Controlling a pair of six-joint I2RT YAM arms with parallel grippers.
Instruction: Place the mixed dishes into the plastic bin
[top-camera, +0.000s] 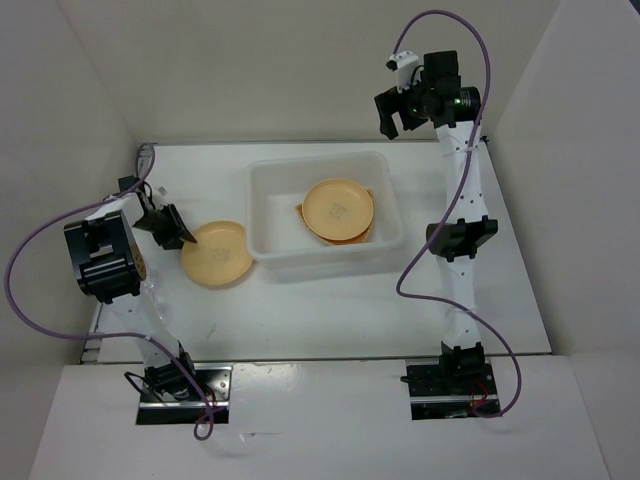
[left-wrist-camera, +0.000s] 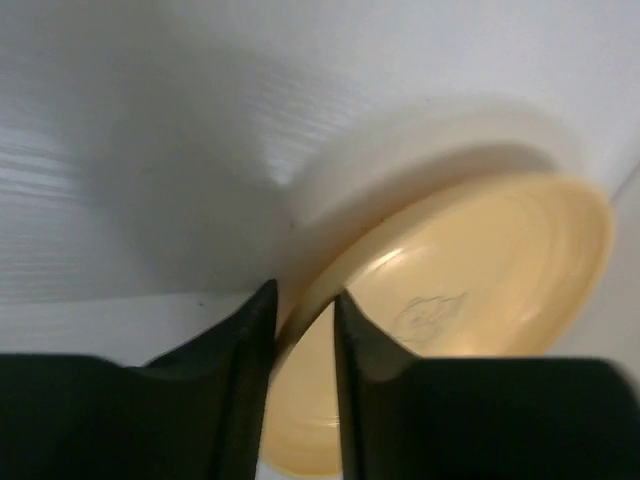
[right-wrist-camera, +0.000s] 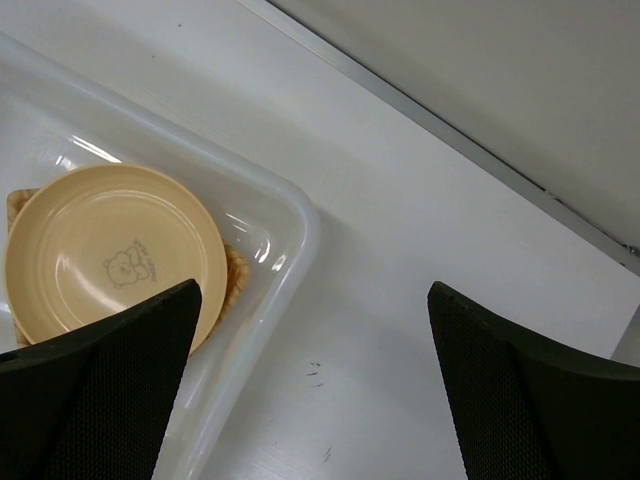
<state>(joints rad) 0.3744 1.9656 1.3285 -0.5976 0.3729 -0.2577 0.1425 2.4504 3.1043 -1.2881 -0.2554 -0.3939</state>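
One tan-yellow plate (top-camera: 217, 255) lies on the table just left of the plastic bin (top-camera: 318, 163). My left gripper (top-camera: 188, 238) is shut on this plate's left rim; in the left wrist view the rim runs between the two fingers of the gripper (left-wrist-camera: 303, 295) and the plate (left-wrist-camera: 480, 270) looks tilted. The second plate (top-camera: 338, 208) lies inside the bin on top of the woven basket dish (top-camera: 300, 211). My right gripper (top-camera: 395, 115) is open and empty, high above the bin's far right corner. Its wrist view shows the gripper (right-wrist-camera: 313, 288), the bin (right-wrist-camera: 300, 225), plate (right-wrist-camera: 110, 255) and basket edge (right-wrist-camera: 236, 280). The clear cup is partly visible at the table's left side, beside my left arm.
The white table (top-camera: 330, 310) is enclosed by tall white walls on the left, back and right. The table's back edge with a grey strip (right-wrist-camera: 450, 130) runs close behind the bin.
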